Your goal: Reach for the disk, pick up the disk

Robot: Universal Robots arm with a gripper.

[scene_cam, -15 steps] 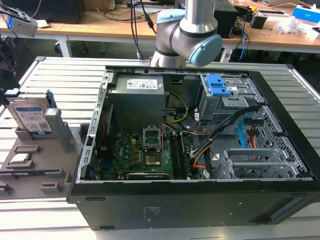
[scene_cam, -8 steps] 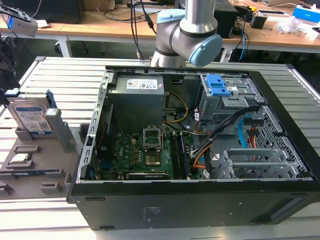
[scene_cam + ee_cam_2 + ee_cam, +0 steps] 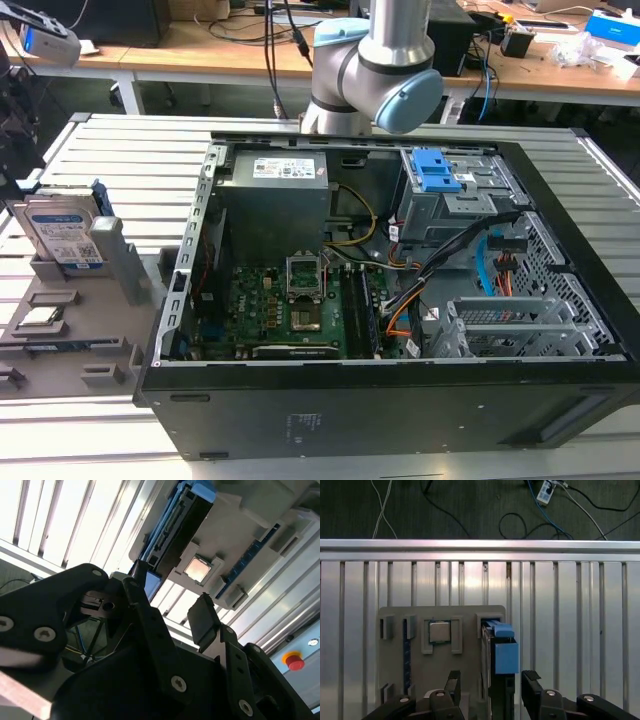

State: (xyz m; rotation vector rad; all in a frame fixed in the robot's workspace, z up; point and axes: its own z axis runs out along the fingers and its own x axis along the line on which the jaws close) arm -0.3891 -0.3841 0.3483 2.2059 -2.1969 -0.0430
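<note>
The disk [image 3: 62, 233] stands on edge in a slot of the grey tray [image 3: 50, 345] at the exterior view's left, its white-and-blue label facing out. In the first wrist view I see the disk [image 3: 501, 652] edge-on with its blue bracket, and my gripper [image 3: 491, 682] is open just short of it, one finger [image 3: 452, 682] on each side. In the second wrist view the disk [image 3: 180, 522] lies beyond the open gripper [image 3: 172, 615]. Nothing is held.
A small square silver chip [image 3: 440, 631] sits in the tray beside the disk. An open computer case [image 3: 400, 300] takes up the middle of the slatted metal table [image 3: 120, 140]. The table's edge [image 3: 480, 544] borders a floor with cables.
</note>
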